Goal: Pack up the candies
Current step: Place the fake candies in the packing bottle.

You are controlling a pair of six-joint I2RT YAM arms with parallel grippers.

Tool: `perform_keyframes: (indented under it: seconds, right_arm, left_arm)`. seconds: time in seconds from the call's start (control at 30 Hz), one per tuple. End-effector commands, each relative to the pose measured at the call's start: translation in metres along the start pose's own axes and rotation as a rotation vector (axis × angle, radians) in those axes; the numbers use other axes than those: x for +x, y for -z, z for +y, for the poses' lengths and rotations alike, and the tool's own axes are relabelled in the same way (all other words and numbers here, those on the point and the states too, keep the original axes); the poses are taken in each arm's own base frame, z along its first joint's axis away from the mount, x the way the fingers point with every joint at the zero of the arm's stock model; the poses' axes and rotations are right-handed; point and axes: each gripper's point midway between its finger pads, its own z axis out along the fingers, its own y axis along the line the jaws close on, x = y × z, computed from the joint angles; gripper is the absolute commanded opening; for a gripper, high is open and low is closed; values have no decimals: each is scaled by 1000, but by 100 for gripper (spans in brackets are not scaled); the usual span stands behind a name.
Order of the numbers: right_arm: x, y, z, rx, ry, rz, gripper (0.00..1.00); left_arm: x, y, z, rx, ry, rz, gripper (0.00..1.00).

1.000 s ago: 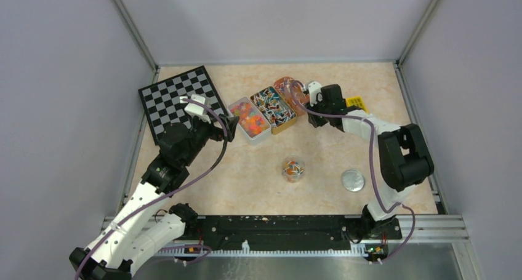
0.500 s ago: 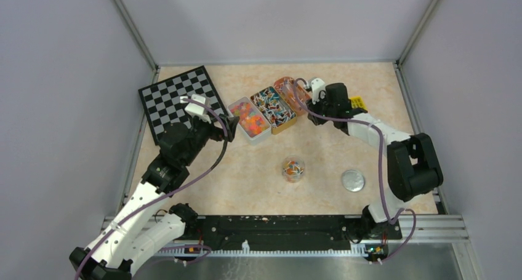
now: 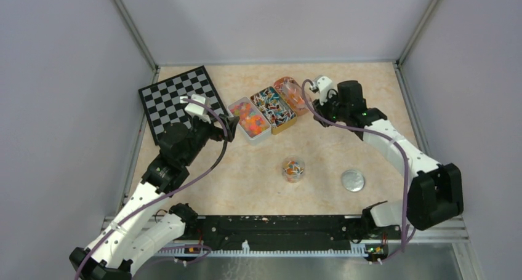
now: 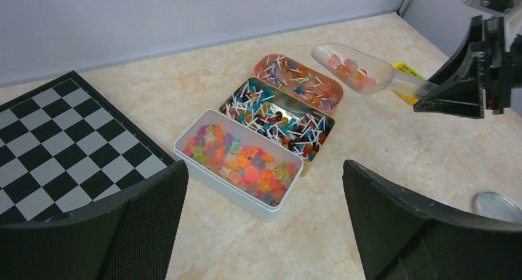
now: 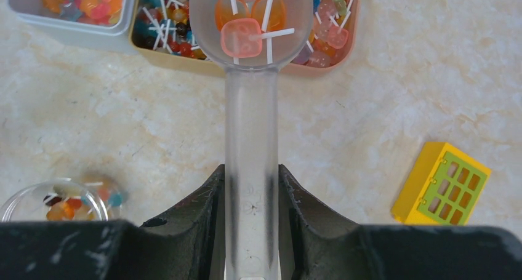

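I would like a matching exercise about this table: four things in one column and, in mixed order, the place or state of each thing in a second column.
Things:
1. clear scoop
2. round jar
3. silver lid
4. checkerboard

Places or states:
a. lies flat on the table, apart from the jar
b. at the far left of the table
c. gripped by the right tool, candies in its bowl
d. open, with some candies inside

Pairs: 1-c, 2-d, 3-a, 4-b
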Motion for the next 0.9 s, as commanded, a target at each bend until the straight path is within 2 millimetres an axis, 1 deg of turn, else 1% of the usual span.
perform_keyframes:
  seconds: [0.0,0.03,0.17,0.3,0.4,0.5,0.67,0.77,0.87]
  right_arm:
    - [-22,39,13,-64,97,-66,0]
    - [-19,44,16,-75,112,-68,0]
    - [-21,66,28,-102,126,-116,0]
    - [-12,86,37,-121,143,-100,0]
    - [1,102,44,-142,162,-49,0]
    - [8,119,49,-156,207,-26,0]
    - [27,140,64,-196,295,30,0]
    - [41,145,70,-212,331,78,0]
    - [62,147,70,-207,366,182,0]
  left_arm:
    - [-16,1,-4,15,8,-52,99]
    - [-15,0,-4,15,8,-50,99]
    - [-15,0,-5,17,9,-47,99]
    - [-14,-1,-5,19,11,-43,99]
    - [-13,-2,-5,22,12,-40,99]
    - [-12,-2,-6,25,15,-38,99]
    - [-11,-3,-6,26,17,-34,99]
    - [-11,-3,-7,27,18,-34,99]
    - [-11,-3,-7,27,18,-34,99]
